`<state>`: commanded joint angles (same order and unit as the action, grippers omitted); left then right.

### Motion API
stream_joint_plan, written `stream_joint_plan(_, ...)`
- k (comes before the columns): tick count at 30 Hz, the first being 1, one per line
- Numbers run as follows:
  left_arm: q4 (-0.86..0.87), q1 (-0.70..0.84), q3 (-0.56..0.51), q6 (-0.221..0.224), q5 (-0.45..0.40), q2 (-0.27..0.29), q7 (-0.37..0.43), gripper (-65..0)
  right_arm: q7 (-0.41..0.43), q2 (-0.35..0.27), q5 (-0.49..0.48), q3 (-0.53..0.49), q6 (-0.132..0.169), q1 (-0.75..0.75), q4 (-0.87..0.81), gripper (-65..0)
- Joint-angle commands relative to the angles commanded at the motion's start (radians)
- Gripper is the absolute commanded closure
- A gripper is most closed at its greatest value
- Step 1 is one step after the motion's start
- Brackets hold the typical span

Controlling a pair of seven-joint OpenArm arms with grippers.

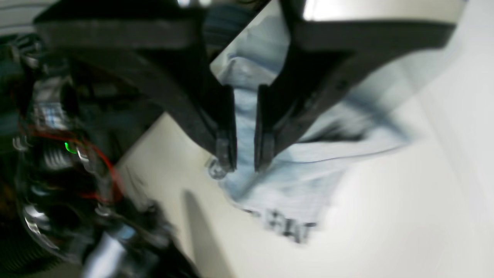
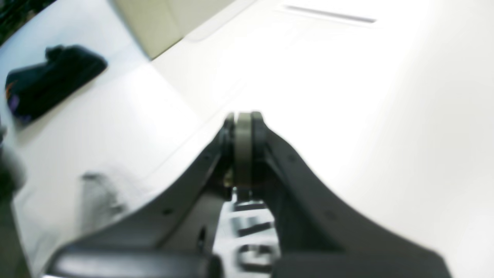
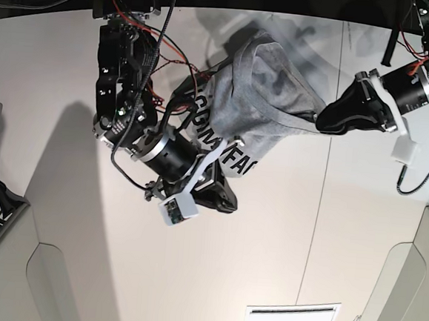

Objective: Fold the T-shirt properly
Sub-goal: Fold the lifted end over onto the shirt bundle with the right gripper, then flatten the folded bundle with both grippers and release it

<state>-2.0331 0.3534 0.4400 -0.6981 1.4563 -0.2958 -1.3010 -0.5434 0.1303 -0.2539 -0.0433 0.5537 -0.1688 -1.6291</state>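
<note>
In the left wrist view, the T-shirt (image 1: 247, 131) lies rumpled beyond the left pincer (image 1: 246, 168), whose tips stand slightly apart. The right wrist view shows the right pincer (image 2: 244, 116) with tips together. The base view shows the shirt bunched on the counter (image 3: 267, 246); folding seems entirely left to do.

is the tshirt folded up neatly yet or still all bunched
Bunched, not neatly folded: in the base view the T-shirt lies in an irregular heap with rumpled folds, some black lettering showing at its lower edge.
</note>
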Motion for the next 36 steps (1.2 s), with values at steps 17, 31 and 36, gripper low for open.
stream_joint_plan(17, 0.283, 0.029, -0.245, 0.0, -0.22, 0.033, 0.177, -9.0, 0.07, -0.015, 0.037, -0.196, 0.027, -0.202, 0.499, 0.0)
stream_joint_plan(31, 0.451, -0.127, -0.238, 0.0, -0.48, 0.032, 0.278, -9.0, 0.008, -0.168, -0.113, -0.196, 0.033, -0.116, 0.45, 0.0)
stream_joint_plan(36, 0.454, -0.212, -0.238, 0.0, -0.631, 0.033, 0.406, -9.0, -0.029, -0.19, -0.148, -0.196, 0.037, 0.01, 0.324, 0.0)
